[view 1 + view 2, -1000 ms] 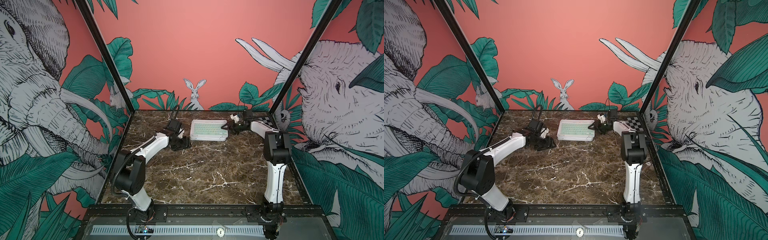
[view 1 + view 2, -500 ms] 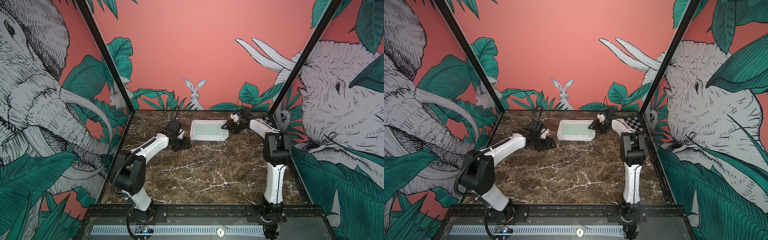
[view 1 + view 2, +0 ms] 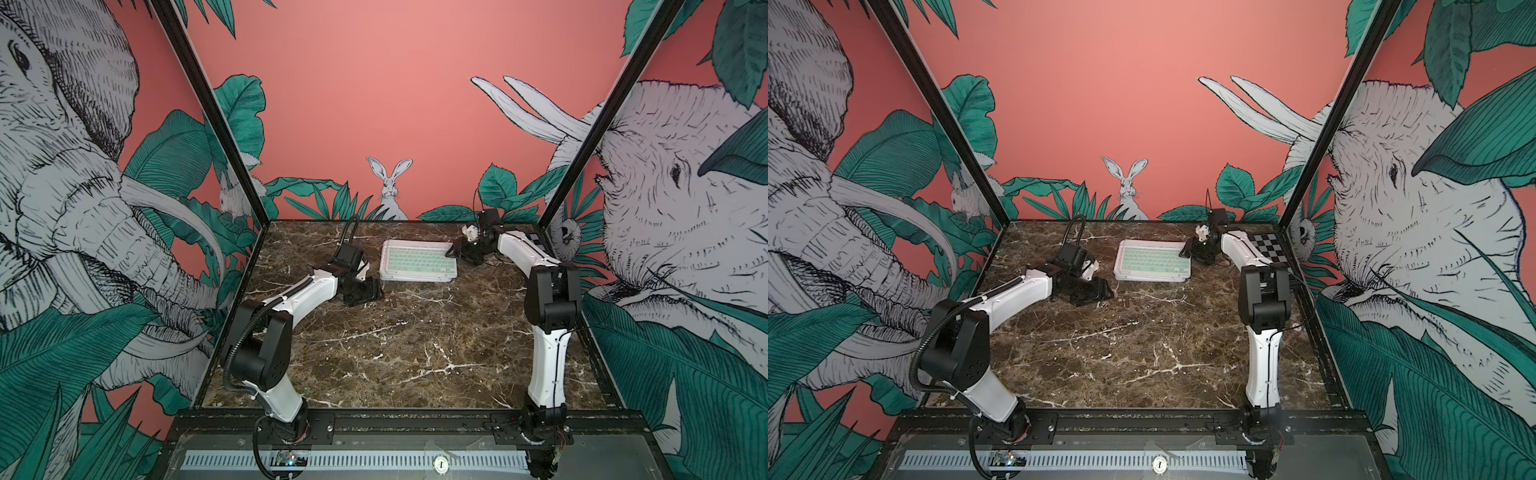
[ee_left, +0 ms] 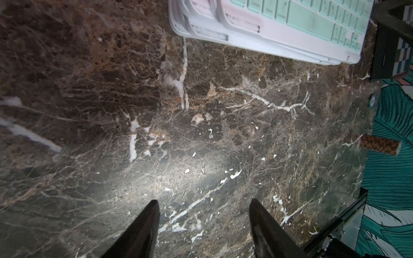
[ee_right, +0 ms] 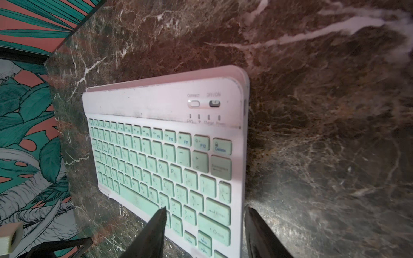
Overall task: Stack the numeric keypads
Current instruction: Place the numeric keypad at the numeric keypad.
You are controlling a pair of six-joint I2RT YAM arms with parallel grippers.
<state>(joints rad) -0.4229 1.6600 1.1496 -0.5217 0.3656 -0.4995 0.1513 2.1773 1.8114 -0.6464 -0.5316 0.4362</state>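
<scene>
On tabletop (image 3: 415, 332): keyboards (image 3: 417, 264) stacked | left jaws apart, empty | right jaws apart at stack edge

Mint over white on the keyboards (image 3: 417, 266)!
Their top frame maybe pink-tinged; marble tabletop (image 3: 415, 345) dark brown, white-veined; checkered board (image 3: 1271, 245) black-and-white.

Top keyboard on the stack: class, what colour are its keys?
Mint green, on the top keyboard; the right wrist view shows it best.
</scene>
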